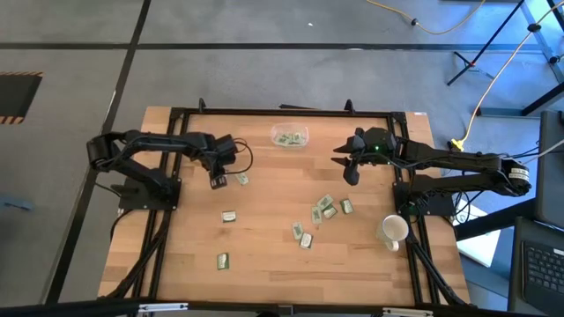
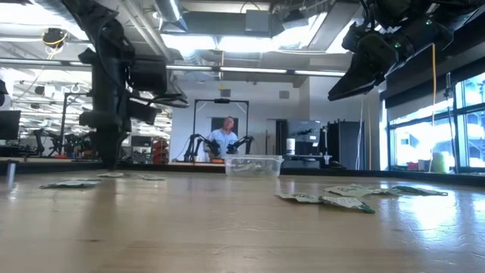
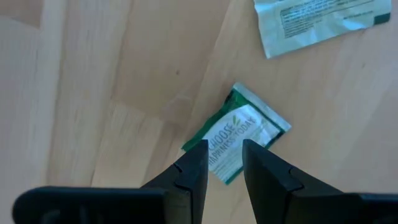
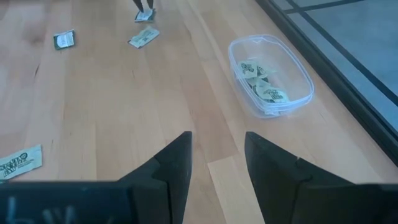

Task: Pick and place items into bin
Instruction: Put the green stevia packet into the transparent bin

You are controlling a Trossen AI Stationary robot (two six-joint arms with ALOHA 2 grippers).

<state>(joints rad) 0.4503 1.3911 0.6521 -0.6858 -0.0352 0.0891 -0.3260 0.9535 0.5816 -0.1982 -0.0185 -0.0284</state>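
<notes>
Small pale green and white packets lie scattered flat on the wooden table (image 1: 264,255). My left gripper (image 1: 218,180) points down at the table's left part. Its open fingers (image 3: 222,155) stand narrowly astride the near end of one packet (image 3: 239,127), and a second packet (image 3: 314,22) lies just beyond. The clear bin (image 1: 289,137) stands at the far edge, holding several packets (image 4: 261,81). My right gripper (image 1: 351,172) hangs open (image 4: 217,149) high above the table (image 2: 356,76), right of the bin, touching nothing. My left gripper comes from above, pointing down, with one fingertip (image 3: 200,152) on either side of the packet's near end (image 3: 227,158). The packet lies flat on the table. I cannot tell whether the fingers touch it.
A white cup (image 1: 393,231) lies at the table's right edge. A cluster of packets (image 1: 322,211) lies right of centre; single packets lie at the left (image 1: 228,216) and near the front (image 1: 222,260). Black frame rails run along the table's edges. A person sits far behind the table (image 2: 226,138).
</notes>
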